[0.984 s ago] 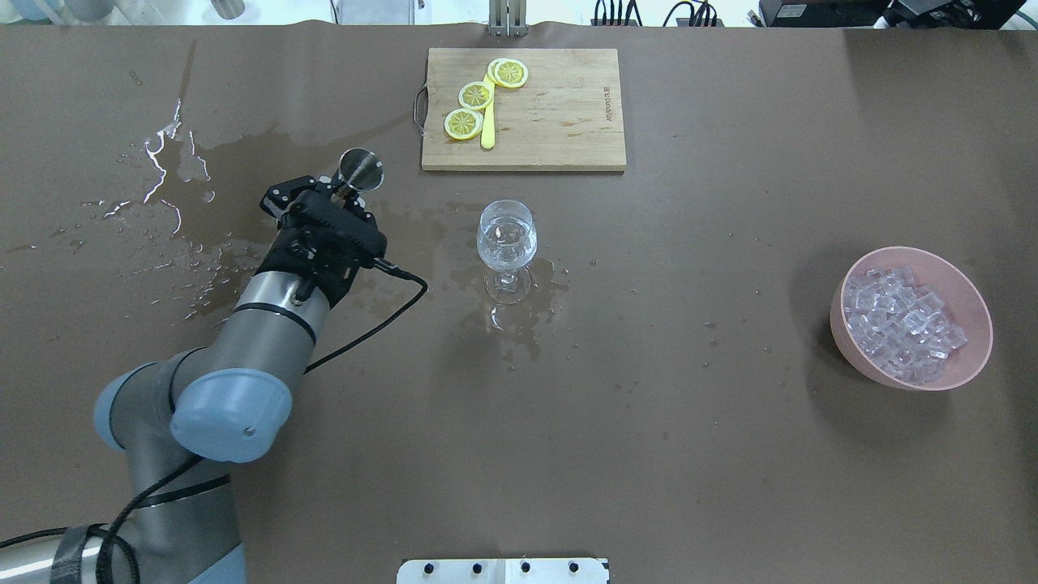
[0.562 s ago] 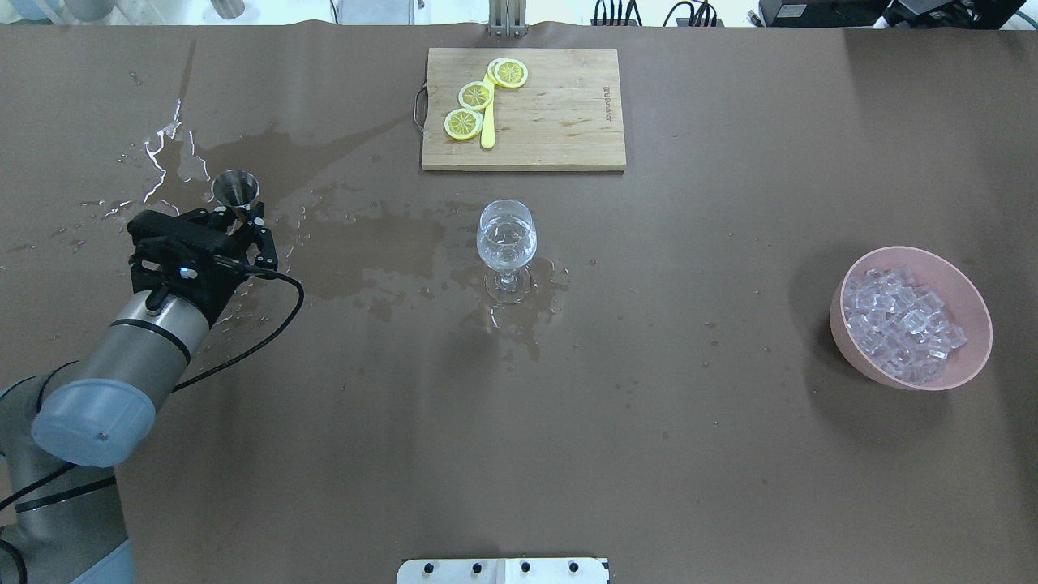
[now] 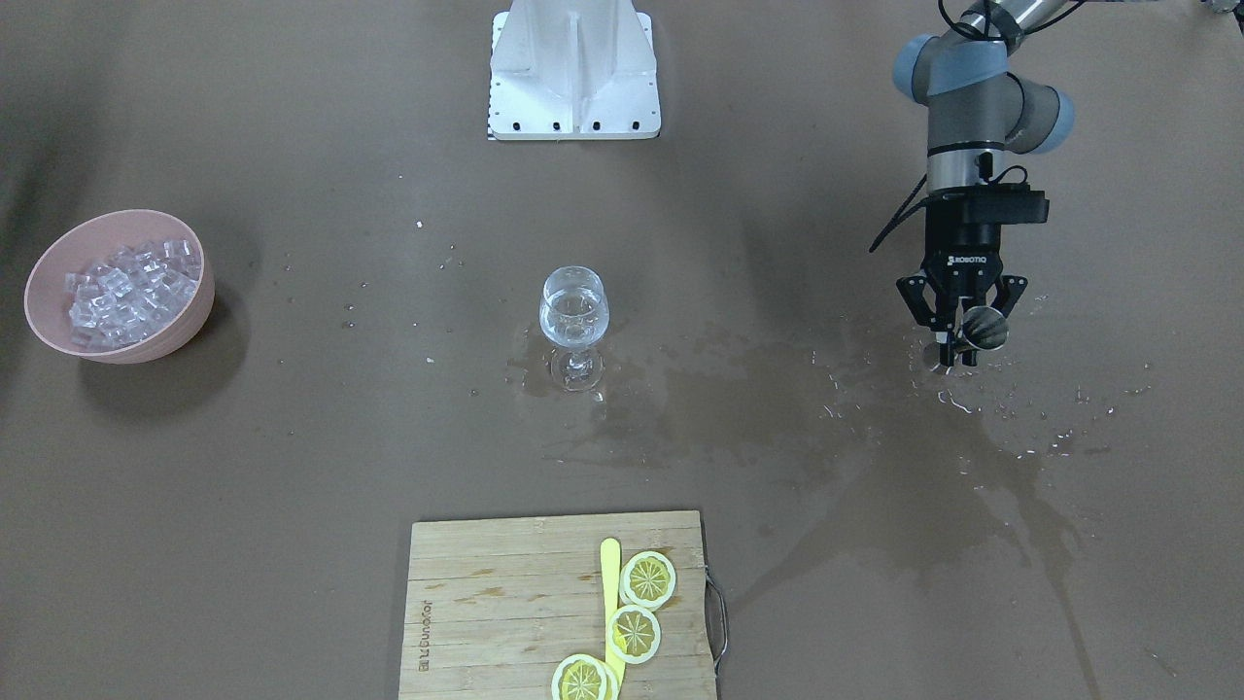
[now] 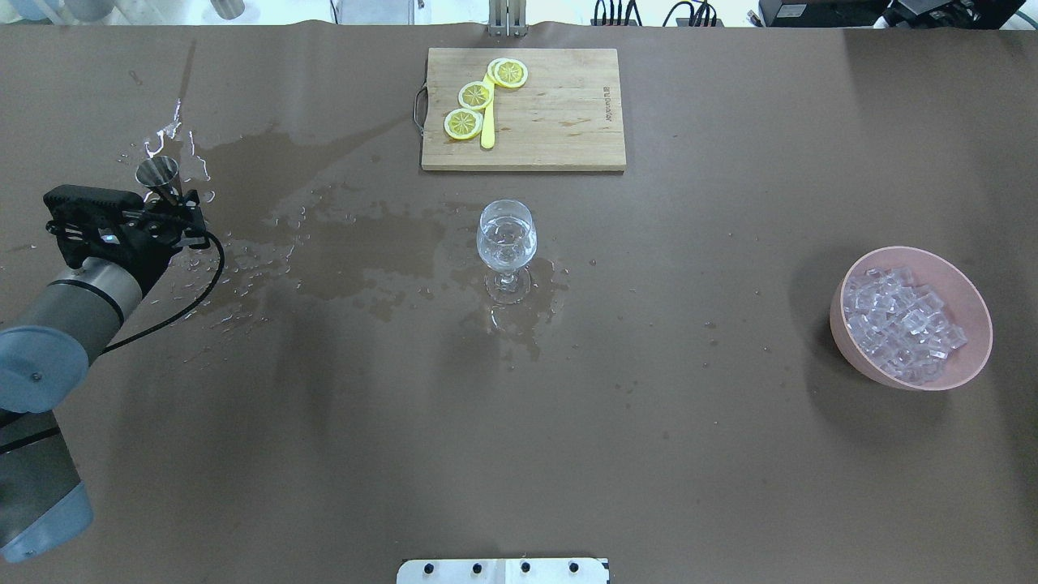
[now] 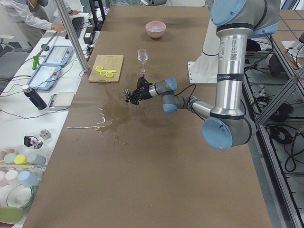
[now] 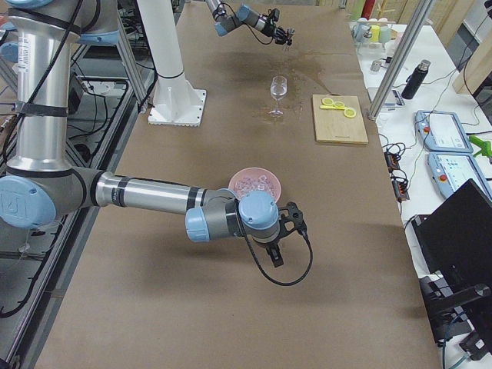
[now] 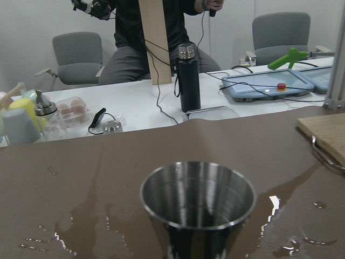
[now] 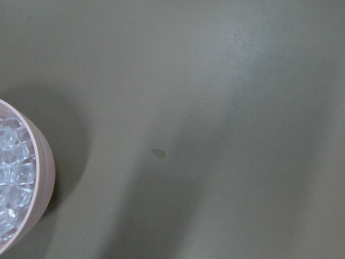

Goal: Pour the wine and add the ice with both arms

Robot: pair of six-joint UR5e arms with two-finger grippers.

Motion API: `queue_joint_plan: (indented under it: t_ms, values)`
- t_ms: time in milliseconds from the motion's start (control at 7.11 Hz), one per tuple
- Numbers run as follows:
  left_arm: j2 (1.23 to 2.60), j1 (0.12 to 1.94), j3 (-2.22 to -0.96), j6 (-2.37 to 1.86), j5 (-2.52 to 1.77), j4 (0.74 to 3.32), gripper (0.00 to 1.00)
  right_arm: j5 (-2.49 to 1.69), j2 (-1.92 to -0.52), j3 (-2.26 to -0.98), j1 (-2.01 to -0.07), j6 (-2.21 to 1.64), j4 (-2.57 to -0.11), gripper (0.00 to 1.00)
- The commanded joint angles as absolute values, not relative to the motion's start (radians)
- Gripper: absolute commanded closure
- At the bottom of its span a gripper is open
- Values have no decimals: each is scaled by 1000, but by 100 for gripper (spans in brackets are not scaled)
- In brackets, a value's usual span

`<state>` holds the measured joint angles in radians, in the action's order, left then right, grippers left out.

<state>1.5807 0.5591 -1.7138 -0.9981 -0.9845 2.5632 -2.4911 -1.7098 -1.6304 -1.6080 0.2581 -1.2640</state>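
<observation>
My left gripper (image 4: pixel 165 195) is shut on a small steel measuring cup (image 4: pixel 156 172) and holds it upright over the wet far-left part of the table. The gripper (image 3: pixel 960 342) and the cup (image 3: pixel 984 331) also show in the front view. The left wrist view looks into the cup (image 7: pixel 198 199), and no liquid is clear inside. A stemmed glass (image 4: pixel 507 237) with clear wine stands mid-table. A pink bowl (image 4: pixel 969 304) of ice (image 4: pixel 900 324) sits at the right. My right gripper (image 6: pixel 281 231) hovers beside the bowl (image 6: pixel 270 178); it is open.
A wooden cutting board (image 4: pixel 559 113) with lemon slices (image 4: pixel 475 95) and a yellow knife lies at the back centre. Spilled liquid (image 4: pixel 324 235) spreads from the glass to the left edge. The white base block (image 3: pixel 573 68) is at the robot's side.
My left arm has swung left, carrying the steel cup from near the glass to the far-left wet patch. The glass and bowl have not moved.
</observation>
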Motion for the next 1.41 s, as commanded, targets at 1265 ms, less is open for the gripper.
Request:
queue_joint_plan:
  t_ms: [1265]
  values:
    - [1581,618,-1445,-1101,-1025,2781,100,-2490,-1738,-1675,-1608,258,-1264,0]
